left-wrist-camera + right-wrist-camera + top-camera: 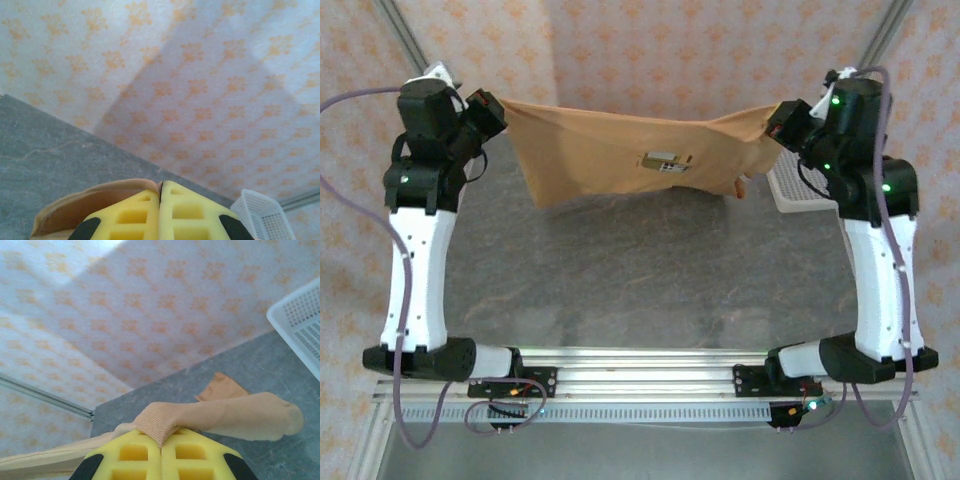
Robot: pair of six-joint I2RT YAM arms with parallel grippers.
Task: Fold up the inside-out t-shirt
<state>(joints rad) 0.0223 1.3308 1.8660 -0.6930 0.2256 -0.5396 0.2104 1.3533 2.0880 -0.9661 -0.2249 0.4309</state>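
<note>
The inside-out t-shirt (620, 150) is caramel cloth with small white labels (665, 161), and it hangs stretched in the air between both arms above the grey table (640, 280). My left gripper (492, 108) is shut on its left corner; in the left wrist view the yellow fingers (161, 192) meet with a thin edge of the t-shirt (90, 200) caught between them. My right gripper (782, 124) is shut on the right corner. In the right wrist view ribbed cloth (165, 422) bulges out of the closed jaws, and a sleeve (250, 415) trails to the right.
A white plastic basket (795, 185) stands at the table's right side behind the right arm, seen too as a white basket (267, 215) and a basket corner (300, 325). Patterned walls (650, 50) enclose the table at back and sides.
</note>
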